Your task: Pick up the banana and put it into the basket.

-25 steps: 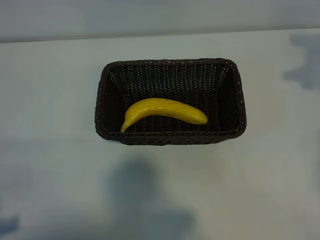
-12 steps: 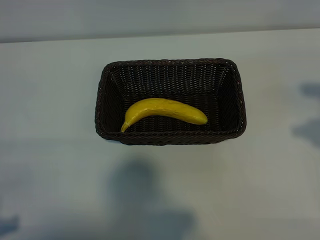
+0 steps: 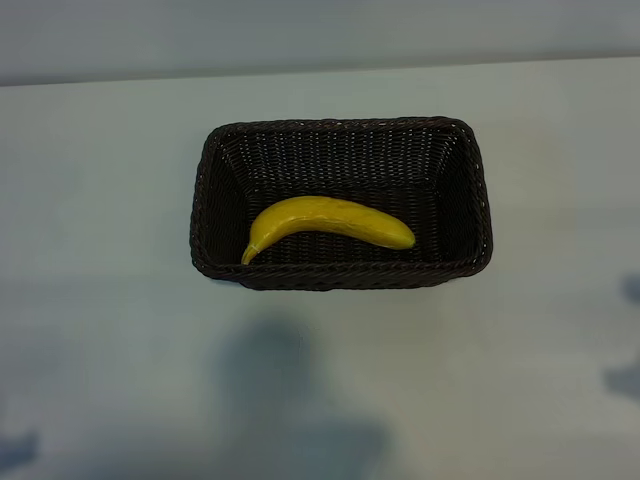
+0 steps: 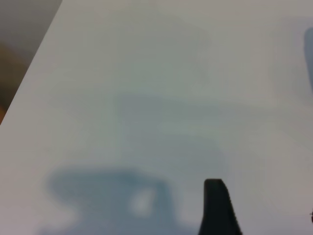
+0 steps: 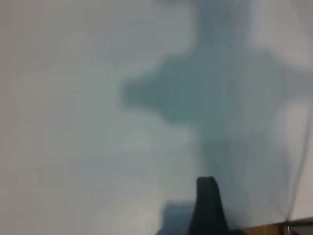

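I am looking down on the basket [image 3: 340,150], a dark brown rectangle of tight wicker with a braided rim and sloping walls, sitting on a smooth pale table [image 3: 100,200]. The banana [image 3: 328,223] is lying inside it on the woven floor, glossy yellow and curved, its tapered stem end pointing at the near-left corner and its blunt end reaching toward the right wall. Open tabletop is showing on all sides of the basket, with the far table edge running behind it. Both arms are staying outside the overhead picture. Each wrist camera is showing only one dark fingertip over bare table: left gripper [image 4: 218,208], right gripper [image 5: 208,205]. Both jaws are standing fairly wide, holding nothing.
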Available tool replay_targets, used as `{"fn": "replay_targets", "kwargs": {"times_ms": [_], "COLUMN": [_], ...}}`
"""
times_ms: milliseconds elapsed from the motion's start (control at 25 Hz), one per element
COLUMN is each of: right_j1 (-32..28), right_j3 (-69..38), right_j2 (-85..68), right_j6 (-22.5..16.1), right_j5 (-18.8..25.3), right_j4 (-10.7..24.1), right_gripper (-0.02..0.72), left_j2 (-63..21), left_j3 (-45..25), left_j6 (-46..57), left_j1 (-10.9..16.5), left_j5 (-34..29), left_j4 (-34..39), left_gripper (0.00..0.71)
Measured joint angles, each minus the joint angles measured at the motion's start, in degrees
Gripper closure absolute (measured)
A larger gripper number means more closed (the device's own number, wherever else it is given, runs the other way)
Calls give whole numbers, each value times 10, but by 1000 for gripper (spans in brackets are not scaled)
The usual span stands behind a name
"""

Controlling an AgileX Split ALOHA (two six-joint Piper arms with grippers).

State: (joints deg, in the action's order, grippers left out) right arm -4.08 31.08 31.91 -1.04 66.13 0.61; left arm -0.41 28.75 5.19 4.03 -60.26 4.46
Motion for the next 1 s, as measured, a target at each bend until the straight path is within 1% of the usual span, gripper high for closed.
{"fn": "replay_targets", "kwargs": {"times_ms": [320, 520, 760, 920, 1000], "right_j1": [0, 0, 0, 0, 0], "right_j3": [-11, -14, -14, -14, -14], "right_j2": [-74, -125, -197, -238, -254], "right_j6": [-1, -1, -1, -1, -2], "right_j5": [4, -10, -12, -16, -23], "right_j4": [1, 1, 2, 20, 24], "right_gripper": [178, 178, 178, 178, 178], "left_j2": [0, 0, 0, 0, 0], "left_j3": [0, 0, 0, 0, 0], "left_j6": [0, 0, 0, 0, 0], "left_j1": [0, 0, 0, 0, 0], "left_j5": [0, 0, 0, 0, 0], "left_j4": [0, 0, 0, 0, 0], "left_gripper": [221, 221, 221, 221, 221]}}
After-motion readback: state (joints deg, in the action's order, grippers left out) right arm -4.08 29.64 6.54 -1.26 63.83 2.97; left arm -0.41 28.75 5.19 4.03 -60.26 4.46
